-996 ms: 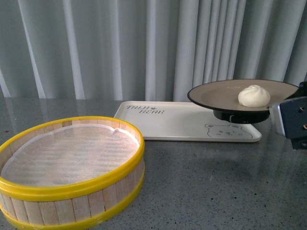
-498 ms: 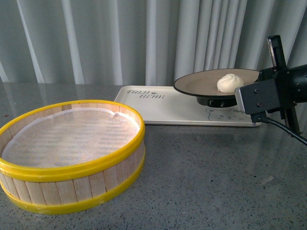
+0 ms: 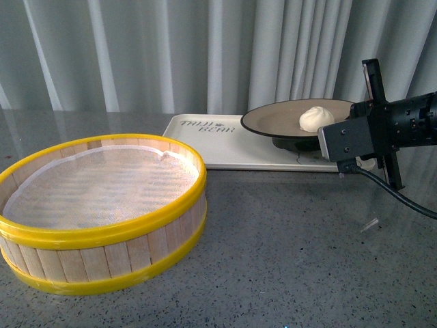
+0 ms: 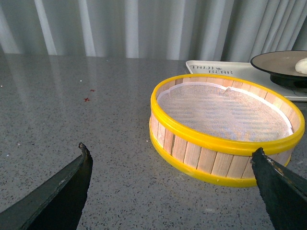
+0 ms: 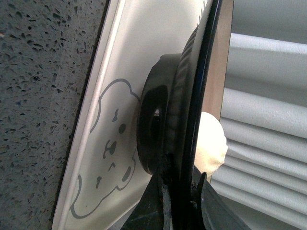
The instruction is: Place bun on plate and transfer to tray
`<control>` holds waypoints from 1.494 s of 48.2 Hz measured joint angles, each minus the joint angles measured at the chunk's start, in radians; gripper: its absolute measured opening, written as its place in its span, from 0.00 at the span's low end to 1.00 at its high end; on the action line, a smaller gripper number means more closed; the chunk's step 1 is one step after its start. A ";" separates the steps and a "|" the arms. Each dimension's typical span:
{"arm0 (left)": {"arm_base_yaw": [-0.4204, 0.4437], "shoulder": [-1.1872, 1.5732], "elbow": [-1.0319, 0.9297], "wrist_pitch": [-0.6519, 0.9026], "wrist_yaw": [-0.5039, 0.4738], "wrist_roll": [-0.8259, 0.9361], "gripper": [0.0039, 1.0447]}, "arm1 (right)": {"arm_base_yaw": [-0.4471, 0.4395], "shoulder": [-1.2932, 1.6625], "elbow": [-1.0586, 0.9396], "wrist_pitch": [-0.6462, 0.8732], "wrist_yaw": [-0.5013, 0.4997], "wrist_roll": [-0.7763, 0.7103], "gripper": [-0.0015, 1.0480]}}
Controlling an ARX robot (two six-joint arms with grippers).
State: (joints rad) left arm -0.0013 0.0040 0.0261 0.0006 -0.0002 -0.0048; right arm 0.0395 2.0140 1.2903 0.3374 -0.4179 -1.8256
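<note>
Our right end effector (image 5: 175, 203) pinches the black rim of the beige-brown round plate (image 3: 273, 123), carrying the small white pleated bun (image 3: 317, 119), just above the cream rectangular tray (image 3: 218, 147) (left end effector (image 4: 172, 182) spread, idle).

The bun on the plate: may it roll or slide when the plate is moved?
The bun sits loose on the smooth plate, so a tilt could probably slide it. Its flat base likely resists rolling. It looks soft and light, and the right gripper grips only the rim.
</note>
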 joint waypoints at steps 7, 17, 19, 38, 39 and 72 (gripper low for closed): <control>0.000 0.000 0.000 0.000 0.000 0.000 0.94 | 0.001 0.031 0.010 0.023 0.005 0.014 0.02; 0.000 0.000 0.000 0.000 0.000 0.000 0.94 | 0.005 0.039 0.010 0.046 0.000 0.024 0.02; 0.000 0.000 0.000 0.000 0.000 0.000 0.94 | 0.005 0.039 0.009 0.051 0.000 0.027 0.02; 0.000 0.000 0.000 0.000 0.000 0.000 0.94 | 0.006 0.010 -0.031 0.047 -0.015 0.072 0.49; 0.000 0.000 0.000 0.000 0.000 0.000 0.94 | 0.006 0.007 -0.033 0.047 -0.015 0.074 0.51; 0.000 0.000 0.000 0.000 -0.001 0.000 0.94 | 0.099 -0.607 -0.358 -0.034 0.259 1.025 0.92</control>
State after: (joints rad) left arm -0.0013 0.0040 0.0261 0.0006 -0.0010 -0.0048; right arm 0.1387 1.4075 0.9325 0.3031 -0.1589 -0.8009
